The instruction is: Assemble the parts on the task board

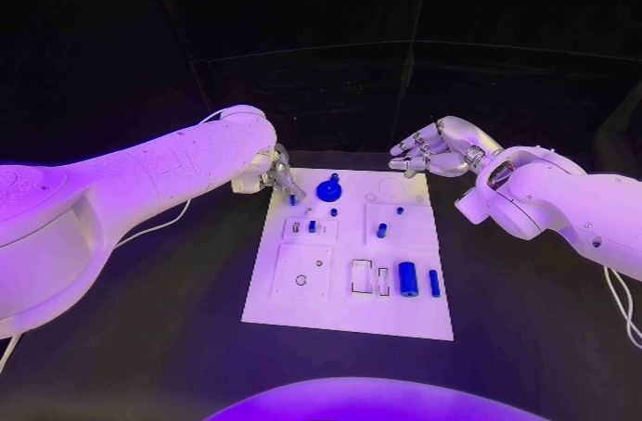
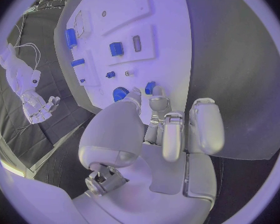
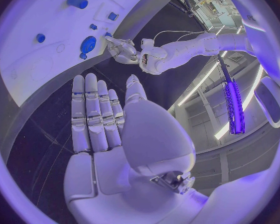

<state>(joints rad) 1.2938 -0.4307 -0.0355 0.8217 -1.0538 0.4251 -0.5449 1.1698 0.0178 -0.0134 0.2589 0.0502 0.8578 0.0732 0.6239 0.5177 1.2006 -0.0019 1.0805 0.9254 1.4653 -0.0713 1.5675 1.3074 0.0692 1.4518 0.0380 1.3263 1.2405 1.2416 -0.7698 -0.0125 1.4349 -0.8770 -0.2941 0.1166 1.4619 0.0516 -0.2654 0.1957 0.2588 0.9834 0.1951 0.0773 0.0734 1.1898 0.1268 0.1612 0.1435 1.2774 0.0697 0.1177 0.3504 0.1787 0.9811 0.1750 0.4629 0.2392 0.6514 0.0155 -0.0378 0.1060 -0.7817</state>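
Left hand at board, no readable writing.
My left hand is poised, part open, above a blue part on the task board; my right hand hovers spread, holding nothing.

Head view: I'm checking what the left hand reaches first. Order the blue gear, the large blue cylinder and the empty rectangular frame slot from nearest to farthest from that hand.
1. Blue gear, at the board's far end, just right of the left hand.
2. Empty rectangular frame slot, near end, toward the middle.
3. Large blue cylinder, near end, right of the slot; only slightly farther.
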